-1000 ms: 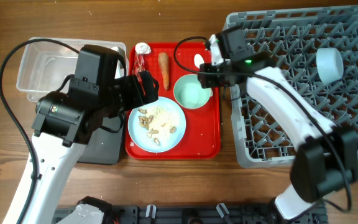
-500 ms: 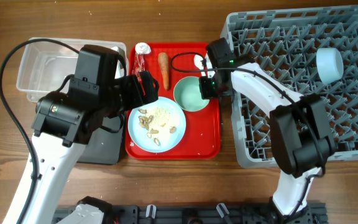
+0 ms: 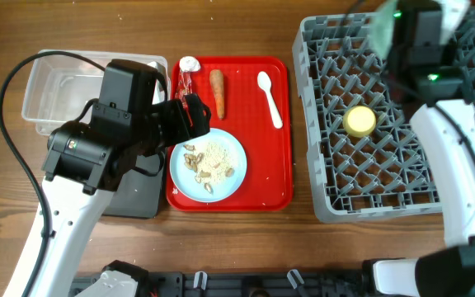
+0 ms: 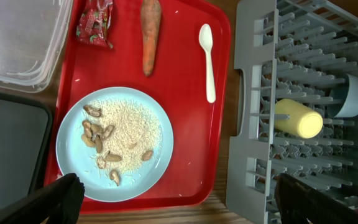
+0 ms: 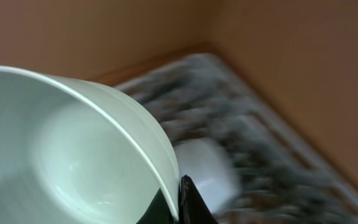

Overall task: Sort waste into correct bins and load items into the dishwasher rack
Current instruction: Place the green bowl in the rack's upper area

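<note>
A red tray (image 3: 280,177) holds a blue plate (image 3: 207,165) of rice and peanuts, a carrot (image 3: 218,92), a white spoon (image 3: 270,99) and a red wrapper (image 3: 187,78). My left gripper (image 3: 192,117) is open and empty above the plate's left edge; its fingers frame the left wrist view (image 4: 185,205), which shows the plate (image 4: 114,143). My right gripper (image 3: 404,29) is raised over the far part of the grey dishwasher rack (image 3: 328,198), shut on the rim of a pale green bowl (image 3: 380,31), which fills the right wrist view (image 5: 73,143). A yellow cup (image 3: 359,121) lies in the rack.
A clear plastic container (image 3: 56,82) stands at the far left with a black bin (image 3: 138,198) in front of it. A pale blue cup (image 4: 353,96) sits in the rack beyond the yellow cup. The right arm spans the rack's right side.
My right gripper took the green bowl off the tray, lifted it and swung it right over the rack's far side. The left arm has not moved.
</note>
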Controlling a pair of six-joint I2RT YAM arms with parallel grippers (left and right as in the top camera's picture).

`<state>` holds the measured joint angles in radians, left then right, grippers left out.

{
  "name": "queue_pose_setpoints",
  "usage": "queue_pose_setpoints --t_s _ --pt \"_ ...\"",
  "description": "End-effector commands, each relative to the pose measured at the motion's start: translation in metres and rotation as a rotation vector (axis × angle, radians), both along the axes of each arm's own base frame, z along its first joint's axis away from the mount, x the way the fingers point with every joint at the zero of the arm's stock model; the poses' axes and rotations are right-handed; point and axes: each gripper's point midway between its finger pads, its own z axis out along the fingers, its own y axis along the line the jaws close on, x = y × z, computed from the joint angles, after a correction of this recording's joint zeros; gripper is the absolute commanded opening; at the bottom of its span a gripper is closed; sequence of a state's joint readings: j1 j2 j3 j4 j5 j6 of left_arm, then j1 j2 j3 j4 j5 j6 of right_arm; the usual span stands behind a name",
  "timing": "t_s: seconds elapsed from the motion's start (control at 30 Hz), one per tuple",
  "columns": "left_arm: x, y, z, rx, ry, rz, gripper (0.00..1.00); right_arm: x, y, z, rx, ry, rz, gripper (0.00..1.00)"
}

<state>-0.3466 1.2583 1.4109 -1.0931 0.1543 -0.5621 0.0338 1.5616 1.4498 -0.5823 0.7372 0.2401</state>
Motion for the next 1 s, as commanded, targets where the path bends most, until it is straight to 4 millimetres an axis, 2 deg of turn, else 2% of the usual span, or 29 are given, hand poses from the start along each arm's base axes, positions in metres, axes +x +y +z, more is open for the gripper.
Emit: queue_pose_setpoints --t_s 0.0,0.1,0.2,0.27,0.43,0.67,0.73,0.9,0.97 --pt "0.001 0.002 0.002 0.003 -0.010 0.003 1.00 -0.005 -0.058 -0.029 -0.106 0.086 -0.204 0.04" --pt "0.001 0.002 0.002 0.003 -0.010 0.003 1.00 0.011 -0.075 -0.059 -0.167 0.187 -0.195 0.04" --pt "0.001 0.001 0.001 0.001 -0.006 0.001 1.00 0.021 -0.087 -0.070 -0.295 0.240 -0.251 0.04" --pt "-0.001 -0.001 0.002 -0.010 -0.001 -0.008 1.00 0.026 -0.088 -0.074 -0.343 0.255 -0.270 0.04" --pt "0.000 -0.002 0.002 -0.013 -0.005 -0.010 1.00 0.043 -0.084 -0.086 -0.368 0.258 -0.240 0.05" --pt "0.000 -0.002 0.002 -0.013 -0.004 -0.009 1.00 0.067 -0.082 -0.076 -0.446 0.225 -0.198 0.04" --pt "0.000 -0.002 0.002 -0.013 -0.005 -0.010 1.00 0.072 -0.078 -0.081 -0.467 0.248 -0.172 0.04" --pt "0.002 -0.003 0.002 -0.014 -0.006 -0.009 1.00 0.080 -0.064 -0.109 -0.477 0.303 -0.137 0.04" --pt "0.004 -0.003 -0.001 -0.011 0.003 -0.010 1.00 0.084 -0.051 -0.117 -0.483 0.320 -0.109 0.04"
